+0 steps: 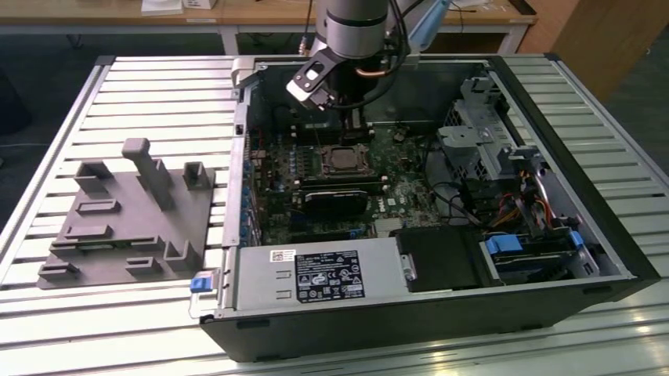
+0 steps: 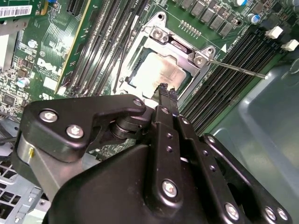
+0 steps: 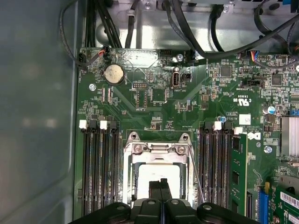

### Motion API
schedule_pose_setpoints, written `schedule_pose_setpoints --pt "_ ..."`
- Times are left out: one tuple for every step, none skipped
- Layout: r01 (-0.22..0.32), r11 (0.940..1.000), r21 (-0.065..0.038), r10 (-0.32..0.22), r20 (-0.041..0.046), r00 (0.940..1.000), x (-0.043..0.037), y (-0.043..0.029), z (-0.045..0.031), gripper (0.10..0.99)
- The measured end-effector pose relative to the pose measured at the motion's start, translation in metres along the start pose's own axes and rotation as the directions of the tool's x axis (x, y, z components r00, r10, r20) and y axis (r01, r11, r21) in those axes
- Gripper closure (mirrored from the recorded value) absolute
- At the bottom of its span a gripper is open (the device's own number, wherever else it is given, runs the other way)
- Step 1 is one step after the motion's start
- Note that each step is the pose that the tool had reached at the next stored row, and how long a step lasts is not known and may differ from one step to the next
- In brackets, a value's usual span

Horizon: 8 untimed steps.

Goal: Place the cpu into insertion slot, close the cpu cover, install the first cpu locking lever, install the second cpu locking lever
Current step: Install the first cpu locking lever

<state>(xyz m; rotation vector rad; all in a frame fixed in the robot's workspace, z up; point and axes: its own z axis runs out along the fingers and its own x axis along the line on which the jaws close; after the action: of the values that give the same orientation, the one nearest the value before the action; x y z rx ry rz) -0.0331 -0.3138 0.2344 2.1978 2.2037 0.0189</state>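
Note:
The cpu (image 2: 156, 70) lies in the insertion slot (image 2: 158, 19) on the green motherboard, its silver top catching the light. The cpu cover (image 2: 180, 49) lies flat over it as a silver frame around the chip. In the first wrist view the cpu (image 3: 159, 173) shows through the cover's (image 3: 156, 158) window. A thin lever rod (image 2: 236, 68) sticks out sideways from the socket; it also shows beside the cover as the lever rod (image 3: 196, 175). My gripper (image 2: 167, 91) hovers just above the chip's edge, fingers shut together with nothing between them. In the exterior view the gripper (image 1: 352, 117) hangs over the socket (image 1: 343, 159).
Black memory slots (image 3: 100, 168) flank the socket on both sides. A black card (image 1: 340, 200) lies just in front of it. The open case holds a power supply (image 1: 313, 274), a drive cage (image 1: 491, 133) and cables (image 3: 210, 37). A grey fixture (image 1: 125, 211) sits on the exterior view's left.

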Motion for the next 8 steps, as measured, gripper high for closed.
schedule_pose_setpoints --pt "0.000 1.0000 0.000 0.000 0.0000 1.0000 0.0000 -0.0002 0.0000 0.980" --pt "0.000 1.0000 0.000 0.000 0.0000 1.0000 0.0000 -0.0003 0.0000 0.980" --pt "0.000 1.0000 0.000 0.000 0.0001 1.0000 0.0000 -0.0003 0.0000 0.980" --pt "0.000 1.0000 0.000 0.000 0.0000 1.0000 0.0000 -0.0003 -0.0002 0.980" --pt "0.000 1.0000 0.000 0.000 0.0001 1.0000 0.0000 -0.0003 -0.0004 0.980" --pt "0.000 1.0000 0.000 0.000 0.0001 1.0000 0.0000 -0.0003 -0.0007 0.980" --pt "0.000 1.0000 0.000 0.000 0.0001 1.0000 0.0000 -0.0003 -0.0009 0.980" --pt "0.000 1.0000 0.000 0.000 0.0001 1.0000 0.0000 -0.0003 -0.0013 0.980"
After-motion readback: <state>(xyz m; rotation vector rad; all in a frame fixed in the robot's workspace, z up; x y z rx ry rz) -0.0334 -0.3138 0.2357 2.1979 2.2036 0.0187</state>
